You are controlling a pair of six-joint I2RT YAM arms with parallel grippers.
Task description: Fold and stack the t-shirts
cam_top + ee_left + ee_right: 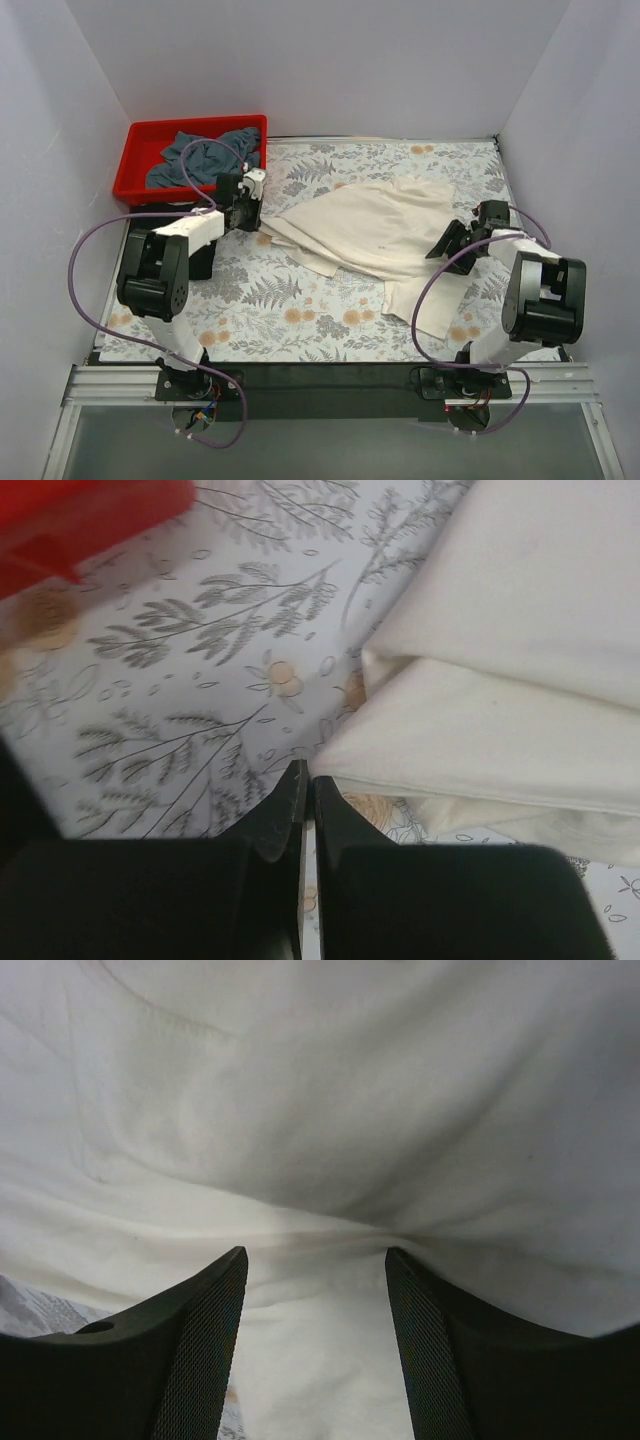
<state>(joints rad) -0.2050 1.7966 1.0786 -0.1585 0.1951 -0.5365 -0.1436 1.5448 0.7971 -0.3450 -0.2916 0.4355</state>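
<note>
Cream t-shirt (370, 225) rumpled, edges doubled over; grey-blue shirt (200, 160) bunched

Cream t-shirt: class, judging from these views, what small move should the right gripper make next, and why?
Probably lower the right gripper and close it on the cream t-shirt: its jaws stand open astride a raised crease, with cloth directly beneath. The left gripper is shut at the shirt's opposite edge.

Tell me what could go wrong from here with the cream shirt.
The left gripper is shut at the folded edge of the cream shirt and has pinched only the cloth's edge, so a pull could leave it behind. The right gripper hangs open over bunched folds and could grab several layers.
</note>
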